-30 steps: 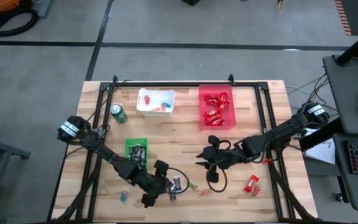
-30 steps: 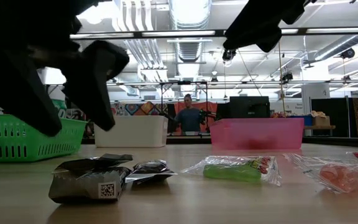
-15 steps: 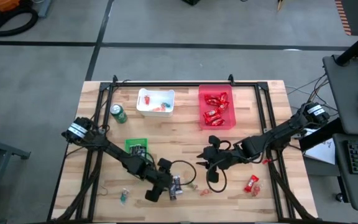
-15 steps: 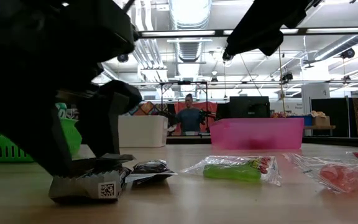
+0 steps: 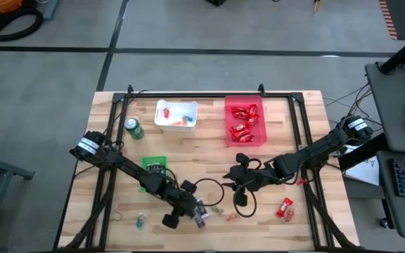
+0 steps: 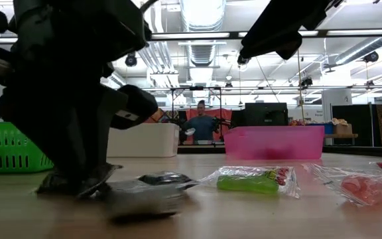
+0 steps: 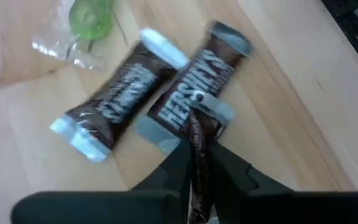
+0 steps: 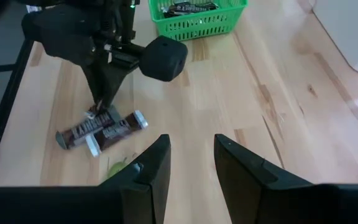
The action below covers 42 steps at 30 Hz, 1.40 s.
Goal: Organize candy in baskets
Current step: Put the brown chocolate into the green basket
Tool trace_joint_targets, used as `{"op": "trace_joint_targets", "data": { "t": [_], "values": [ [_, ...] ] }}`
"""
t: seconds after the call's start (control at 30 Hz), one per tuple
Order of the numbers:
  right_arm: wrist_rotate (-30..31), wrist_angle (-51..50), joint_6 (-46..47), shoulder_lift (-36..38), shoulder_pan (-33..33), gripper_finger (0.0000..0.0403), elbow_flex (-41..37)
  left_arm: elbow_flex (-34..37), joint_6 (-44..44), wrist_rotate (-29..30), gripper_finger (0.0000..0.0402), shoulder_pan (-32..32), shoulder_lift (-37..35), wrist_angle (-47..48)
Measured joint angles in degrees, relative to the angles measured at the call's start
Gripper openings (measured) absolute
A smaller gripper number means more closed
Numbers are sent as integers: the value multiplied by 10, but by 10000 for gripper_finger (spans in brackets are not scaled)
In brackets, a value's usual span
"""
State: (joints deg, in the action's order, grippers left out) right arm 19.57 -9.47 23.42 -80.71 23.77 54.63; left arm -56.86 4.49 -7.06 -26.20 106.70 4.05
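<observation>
Candy is lying near the table's front edge: two dark silver-ended Hershey's mini bars (image 7: 114, 102) are sitting side by side, touching, on the pale wooden table (image 5: 188, 151). The left gripper (image 5: 197, 211) is standing over them, its fingers (image 7: 199, 155) pinching together on a third bar on top. Left of it, the small bright green slotted plastic basket (image 5: 153, 169) is holding more dark bars. At the far edge, the white plastic bin (image 5: 176, 114) and the translucent red bin (image 5: 245, 121) are standing well apart with bare wood between.

The right gripper (image 8: 188, 165) is hovering mid-table, fingers apart, gripping nothing.

The low view is showing a green sweet in clear wrap (image 6: 254, 180) and an orange one (image 6: 367, 187) beside the bars.
</observation>
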Motion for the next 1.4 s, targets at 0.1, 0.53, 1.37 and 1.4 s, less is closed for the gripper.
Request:
{"op": "trace_joint_targets", "data": {
  "t": [0.1, 0.53, 1.37, 1.4],
  "values": [
    [0, 6, 0, -3, 0, 116, 0, -6, -23, 0, 24, 1, -5, 5],
    [1, 46, 8, -43, 0, 116, -1, -16, -63, 34, 4, 3, -80, 49],
    [43, 53, 28, -46, 0, 116, -2, 53, 397, 351, 8, 4, -336, 557],
    [44, 53, 28, -46, 0, 116, -2, 55, 396, 350, 8, 4, -329, 557]
  ]
}}
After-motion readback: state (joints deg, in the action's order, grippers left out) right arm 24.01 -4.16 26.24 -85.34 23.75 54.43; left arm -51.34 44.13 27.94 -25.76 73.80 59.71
